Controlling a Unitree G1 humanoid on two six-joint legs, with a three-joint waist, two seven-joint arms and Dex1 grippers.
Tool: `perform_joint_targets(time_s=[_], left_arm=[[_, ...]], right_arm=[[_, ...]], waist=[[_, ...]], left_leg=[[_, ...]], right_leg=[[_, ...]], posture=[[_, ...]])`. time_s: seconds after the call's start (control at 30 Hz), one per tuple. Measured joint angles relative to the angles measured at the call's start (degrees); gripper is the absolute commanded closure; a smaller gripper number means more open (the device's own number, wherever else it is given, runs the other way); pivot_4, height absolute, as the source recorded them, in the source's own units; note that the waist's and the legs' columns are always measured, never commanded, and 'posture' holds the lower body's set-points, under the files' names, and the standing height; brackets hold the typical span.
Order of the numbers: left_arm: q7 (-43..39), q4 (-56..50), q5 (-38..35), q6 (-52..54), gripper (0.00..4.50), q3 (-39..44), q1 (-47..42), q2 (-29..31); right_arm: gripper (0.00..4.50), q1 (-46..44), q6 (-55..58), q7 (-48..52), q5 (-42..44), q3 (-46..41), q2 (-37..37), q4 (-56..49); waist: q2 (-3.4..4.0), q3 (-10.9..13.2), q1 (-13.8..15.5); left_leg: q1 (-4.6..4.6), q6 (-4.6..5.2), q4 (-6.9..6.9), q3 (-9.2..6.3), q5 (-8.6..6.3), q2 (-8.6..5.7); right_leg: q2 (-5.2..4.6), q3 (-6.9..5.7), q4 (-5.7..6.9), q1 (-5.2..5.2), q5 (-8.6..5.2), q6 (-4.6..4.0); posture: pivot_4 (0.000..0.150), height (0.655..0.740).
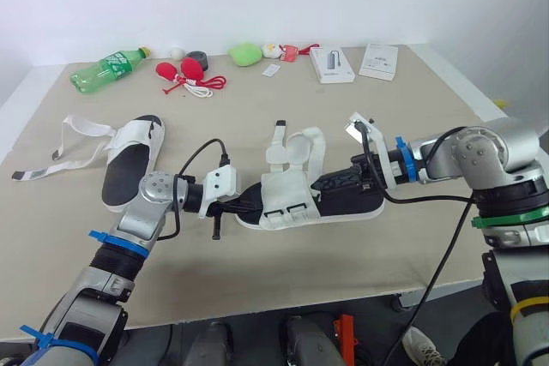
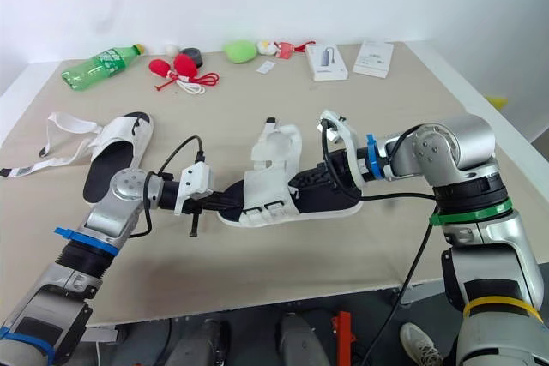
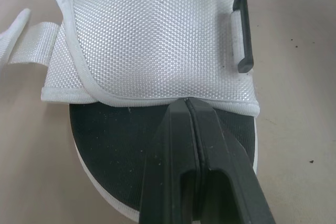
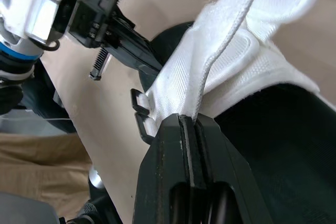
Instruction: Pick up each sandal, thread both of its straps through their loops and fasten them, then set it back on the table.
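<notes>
A white-strapped sandal with a black insole (image 1: pixel 343 199) lies mid-table between both arms. My left gripper (image 1: pixel 249 203) reaches over its toe end. Its fingers are pressed shut, their tips at the hem of the white front flap (image 3: pixel 152 35), beside the black buckle loops (image 3: pixel 242 35). My right gripper (image 1: pixel 322 184) comes in from the heel side and is shut on a white strap edge (image 4: pixel 220 51) that runs down between its fingers. The second sandal (image 1: pixel 133 160) lies at the left with its straps (image 1: pixel 73 139) loose on the table.
Along the back of the table lie a green bottle (image 1: pixel 107 68), red toys with cord (image 1: pixel 182 70), a black roll (image 1: pixel 197 58), a green lump (image 1: pixel 245 54), a white box (image 1: pixel 331 63) and a leaflet (image 1: pixel 378 61). The table's front edge (image 1: pixel 300 297) is close below the sandal.
</notes>
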Motion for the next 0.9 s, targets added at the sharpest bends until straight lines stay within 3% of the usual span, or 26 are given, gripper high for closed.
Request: perform_joint_targets(time_s=[0.33,0.57,0.9], left_arm=[[1.5,-2.8,0.0,2.5,4.5,0.1,1.4,0.3],[1.4,-3.2,0.1,2.3,4.5,-0.1,1.3,0.4],[1.5,-3.2,0.1,2.2,4.5,-0.4,1.2,0.4]], right_arm=[[4.4,-1.0,1.7,1.9,-1.0,-1.2,-0.2,-2.4],[4.4,-2.1,7.6,0.5,2.5,-7.4,5.4,-4.2],[4.4,-0.5,8.4,-3.5,7.2,-5.3,5.7,-3.5]], waist=[[0.0,0.0,0.0],[0.0,0.0,0.0],[0.0,0.0,0.0]], left_leg=[[0.0,0.0,0.0,-0.18,0.0,-0.03],[0.01,0.0,0.0,-0.23,0.0,0.01],[0.0,0.0,0.0,-0.2,0.0,-0.05]], right_leg=[[-0.05,0.01,0.0,-0.01,0.0,0.01],[0.0,-0.02,0.01,0.01,0.02,-0.02],[-0.09,0.0,0.01,0.01,0.01,0.0]], posture=[[0.15,0.74],[0.15,0.74],[0.15,0.74]])
